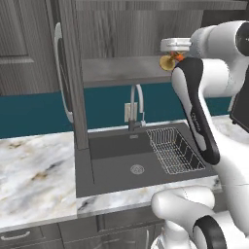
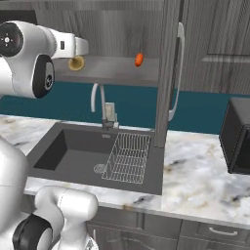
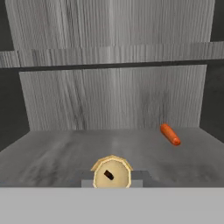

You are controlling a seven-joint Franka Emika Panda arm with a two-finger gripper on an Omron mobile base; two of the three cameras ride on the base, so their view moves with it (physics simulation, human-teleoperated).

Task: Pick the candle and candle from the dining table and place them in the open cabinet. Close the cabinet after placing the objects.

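No text, label, brand, number or sign could be read anywhere. A faint dark marking ran along the robot's white forearm (image 1: 197, 121), but it was too small and blurred to make out.

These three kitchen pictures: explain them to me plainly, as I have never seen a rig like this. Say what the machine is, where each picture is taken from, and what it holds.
The machine is a white robot arm on a driving base, in a rendered kitchen. Two pictures come from cameras behind it, on its left and right, looking over a marble counter with a dark sink, tap and wire rack. The third comes from a camera on the hand, looking into the open cabinet. The arm reaches up to the cabinet's lower shelf. Right before the hand is a cream candle on a brass holder, seen end-on; it seems held, though the fingers are hidden. An orange-red thing already lies on the shelf. The cabinet doors stand open.
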